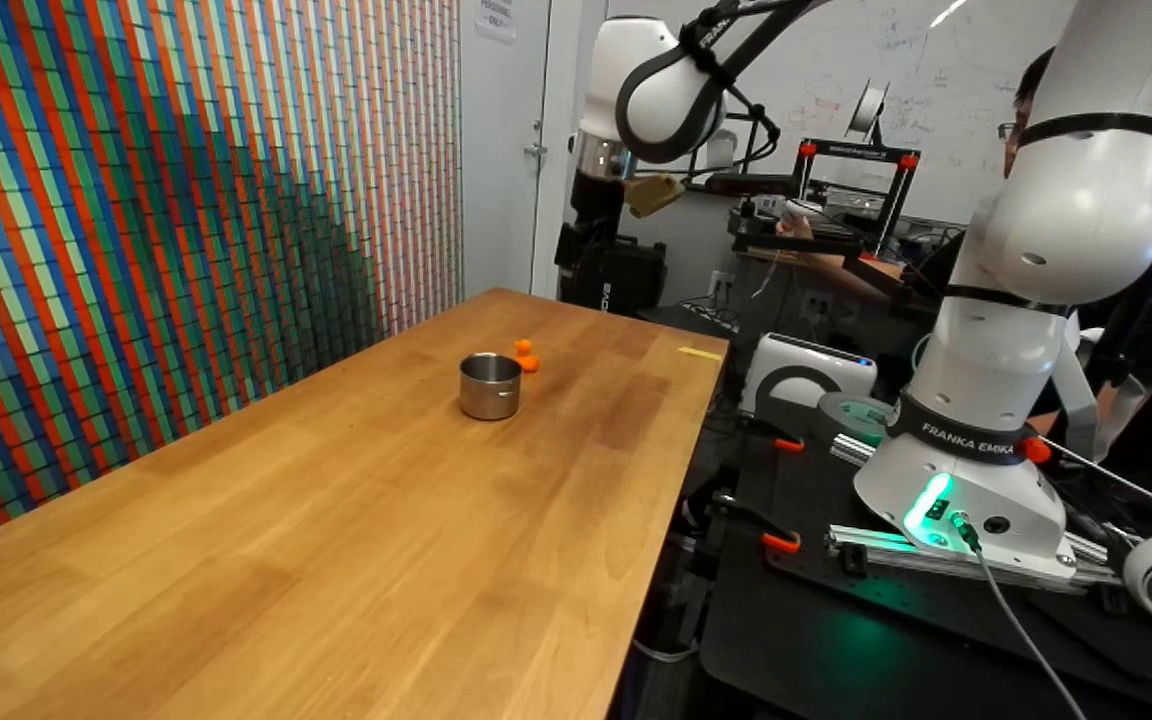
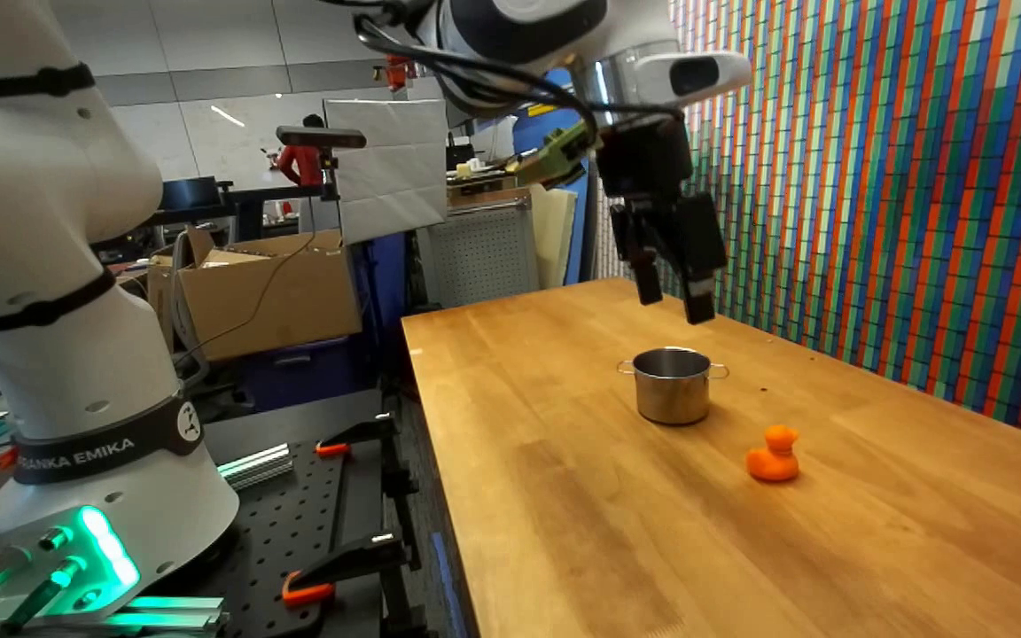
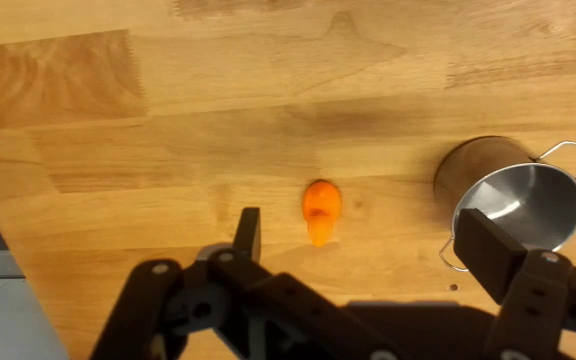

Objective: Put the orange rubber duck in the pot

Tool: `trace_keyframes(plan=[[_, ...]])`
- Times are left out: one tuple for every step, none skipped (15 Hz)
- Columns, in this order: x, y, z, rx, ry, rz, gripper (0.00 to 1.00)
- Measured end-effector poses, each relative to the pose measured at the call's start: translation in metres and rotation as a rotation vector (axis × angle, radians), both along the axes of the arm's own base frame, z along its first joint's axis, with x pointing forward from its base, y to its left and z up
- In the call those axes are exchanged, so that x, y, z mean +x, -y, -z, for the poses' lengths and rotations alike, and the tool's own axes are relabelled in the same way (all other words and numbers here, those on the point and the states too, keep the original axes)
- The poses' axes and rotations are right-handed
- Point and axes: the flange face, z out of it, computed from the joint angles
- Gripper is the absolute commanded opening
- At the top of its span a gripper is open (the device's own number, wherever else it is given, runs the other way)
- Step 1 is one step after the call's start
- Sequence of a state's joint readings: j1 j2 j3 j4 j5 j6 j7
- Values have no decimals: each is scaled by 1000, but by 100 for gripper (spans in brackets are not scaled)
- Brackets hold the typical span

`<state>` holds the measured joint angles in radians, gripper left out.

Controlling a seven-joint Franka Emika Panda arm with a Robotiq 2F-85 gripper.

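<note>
Bench (image 1: pixel 336 570): in an exterior view the longest open run of wood lies past the pot (image 2: pixel 672 397), on the side away from the duck (image 2: pixel 773 461). Patterned wall (image 2: pixel 883 230) along one long side; opposite, across a gap, the black stand (image 1: pixel 816 640) carrying the base (image 1: pixel 966 480). Yellow strip (image 1: pixel 700 353) close to the edge on that side. End edge slants across the lower left of the wrist view, well apart from the duck.

Duck stands upright on the bench, outside the pot and near it, bare wood between the two. Bright orange throughout: low round body, smaller round head, short beak, deeper shading at the neck. Beak toward the patterned wall, tail toward the base side. Long axis runs across the bench, near vertical in the wrist view, head at the lower end.

Claw (image 3: pixel 361 222) above the bench, fingers (image 3: pixel 488 250) spread wide. In the wrist view the duck shows in the gap between them, and one finger overlaps the pot's rim. In an exterior view the claw is dark against a dark case (image 1: pixel 636 275), so its tips are hard to make out there.
</note>
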<state>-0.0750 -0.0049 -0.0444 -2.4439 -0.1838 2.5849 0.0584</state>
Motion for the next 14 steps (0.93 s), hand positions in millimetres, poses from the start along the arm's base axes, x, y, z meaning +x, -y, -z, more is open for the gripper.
trace_keyframes(plan=[[10,3,13,1,-10,6,100],[21,6,23,1,-17,11,100],[31,8,32,0,-19,12,100],[41,10,41,0,-21,14,100],[49,11,51,4,-24,19,100],[58,10,60,11,-29,25,100],[64,9,71,20,-38,31,100],[70,7,81,29,-48,38,100],[75,6,92,36,-58,42,100],[80,5,101,40,-68,46,100],[84,6,111,42,-76,49,100],[88,7,119,42,-84,52,100],[92,9,127,42,-90,55,100],[95,10,134,40,-95,56,100]])
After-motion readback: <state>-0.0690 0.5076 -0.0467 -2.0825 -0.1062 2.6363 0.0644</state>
